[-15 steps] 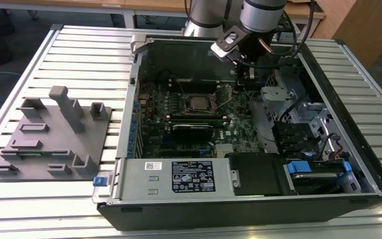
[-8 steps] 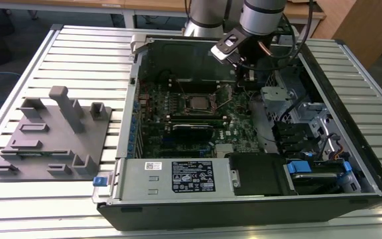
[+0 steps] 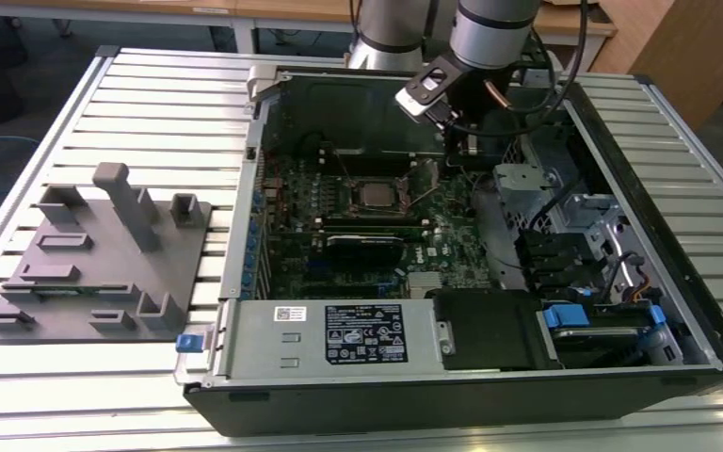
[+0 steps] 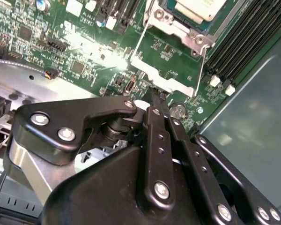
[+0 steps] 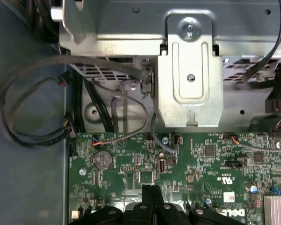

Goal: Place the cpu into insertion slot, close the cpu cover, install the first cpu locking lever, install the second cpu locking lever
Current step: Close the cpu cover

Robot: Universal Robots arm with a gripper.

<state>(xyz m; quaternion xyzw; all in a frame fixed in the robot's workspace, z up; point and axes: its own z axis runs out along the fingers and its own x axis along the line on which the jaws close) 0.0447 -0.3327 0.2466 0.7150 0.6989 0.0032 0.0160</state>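
An open computer case (image 3: 700,311) lies on the slatted desk (image 3: 148,104), with a grey moulded holder (image 3: 98,282) beside it on the exterior view's left. The arm (image 3: 493,33) reaches down into the far part of the case. The cpu (image 3: 372,193) sits in the insertion slot (image 4: 175,32) on the green board (image 3: 450,240), its silver top facing up. In the exterior view it lies just to the left of the arm's lower end.

In the second wrist view the cpu cover (image 4: 154,76) is swung open away from the slot, and green board shows through its window. The tool (image 4: 155,96) has its two black fingers (image 4: 152,112) clenched together, with no gap between them. Their tips are at the cover's free edge, and I cannot tell whether they pinch that edge or only touch it. A coin battery (image 4: 178,111) lies just beside the fingertips, and long black memory slots (image 4: 243,37) run past the far side of the slot.
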